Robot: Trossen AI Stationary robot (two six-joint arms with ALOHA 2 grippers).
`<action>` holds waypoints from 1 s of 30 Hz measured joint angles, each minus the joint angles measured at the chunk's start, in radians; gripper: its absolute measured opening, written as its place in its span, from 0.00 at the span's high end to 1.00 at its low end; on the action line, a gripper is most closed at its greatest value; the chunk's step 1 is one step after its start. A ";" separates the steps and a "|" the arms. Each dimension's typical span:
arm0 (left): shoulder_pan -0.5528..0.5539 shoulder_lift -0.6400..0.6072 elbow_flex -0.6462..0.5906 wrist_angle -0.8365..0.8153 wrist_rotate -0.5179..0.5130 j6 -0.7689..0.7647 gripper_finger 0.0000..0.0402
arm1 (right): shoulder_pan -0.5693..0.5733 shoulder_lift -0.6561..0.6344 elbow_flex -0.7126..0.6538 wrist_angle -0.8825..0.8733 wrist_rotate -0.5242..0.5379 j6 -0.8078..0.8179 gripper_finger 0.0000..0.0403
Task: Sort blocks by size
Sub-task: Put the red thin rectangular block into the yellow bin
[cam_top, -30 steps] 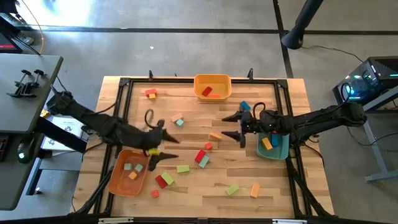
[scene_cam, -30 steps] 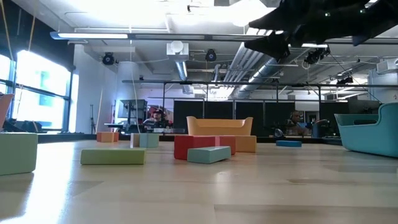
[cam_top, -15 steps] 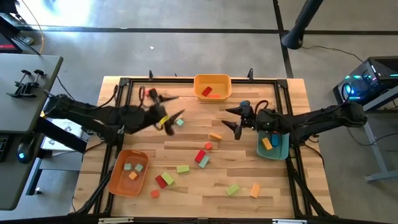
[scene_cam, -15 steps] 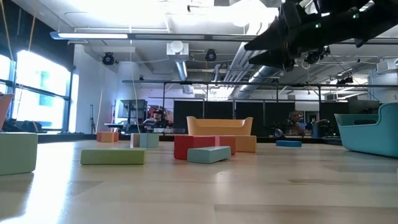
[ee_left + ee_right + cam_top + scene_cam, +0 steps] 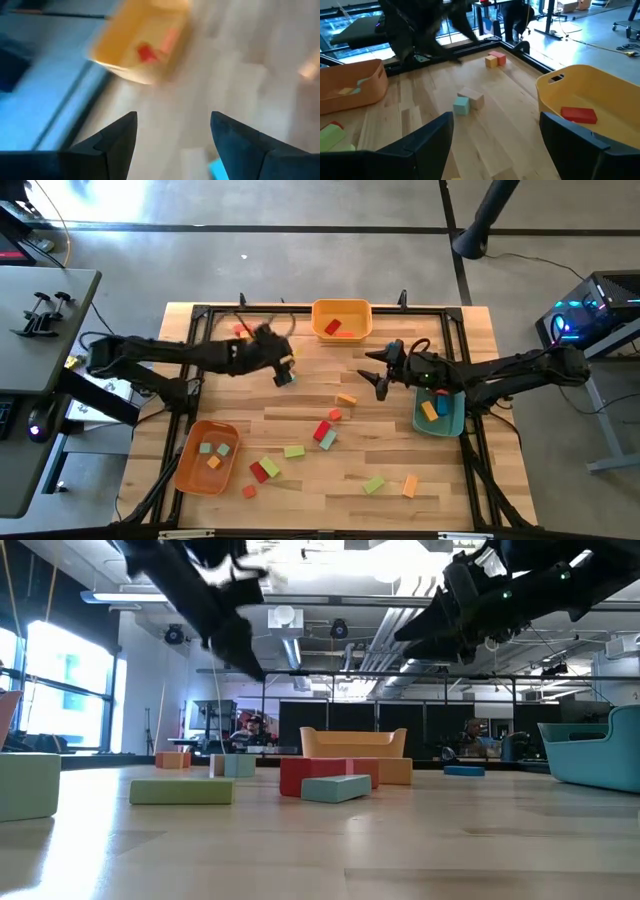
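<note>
Small painted blocks lie scattered on the wooden table: a teal block and a tan one left of centre, a red and orange pair at the far left, and several more toward the near edge. My left gripper hovers open and empty right over the teal and tan blocks. In its wrist view my left gripper looks toward the yellow tray. My right gripper hangs open and empty above the table right of centre, pointing at those two blocks.
The yellow tray at the far edge holds a red block. The orange tray at the near left holds a few blocks. The teal tray sits under my right arm. A black frame runs around the table.
My left gripper has swung from above the table right of the orange tray toward the table's far edge and centre, turning and coming lower. It now hangs over the teal and tan blocks, still open. My right gripper has tipped slightly downward, staying open.
</note>
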 joint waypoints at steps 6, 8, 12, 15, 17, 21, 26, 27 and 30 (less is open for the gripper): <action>-0.097 0.130 0.043 0.018 0.085 0.141 0.41 | 0.000 0.000 0.000 0.005 -0.011 0.004 0.28; -0.168 0.152 0.082 -0.068 0.057 0.196 0.41 | 0.006 0.000 0.000 0.000 -0.032 0.013 0.28; -0.330 0.170 0.167 -0.315 0.054 0.267 0.41 | 0.021 0.000 0.000 -0.001 -0.088 0.026 0.28; -0.452 0.173 0.223 -0.473 0.090 0.140 0.41 | 0.031 0.000 0.000 0.006 -0.102 -0.005 0.28; -0.524 0.172 0.268 -0.560 0.102 -0.052 0.41 | 0.035 0.000 0.000 0.021 -0.103 -0.040 0.28; -0.645 0.172 0.344 -0.680 0.115 -0.521 0.41 | 0.035 0.000 0.000 0.048 -0.106 -0.089 0.28; -0.743 0.182 0.355 -0.700 0.253 -1.036 0.41 | 0.034 0.000 0.000 0.077 -0.160 -0.153 0.28; -0.758 0.192 0.355 -0.699 0.291 -1.126 0.41 | 0.035 0.000 0.000 0.082 -0.176 -0.164 0.28; -0.799 0.243 0.355 -0.696 0.394 -1.331 0.41 | 0.035 0.000 0.000 0.092 -0.216 -0.205 0.28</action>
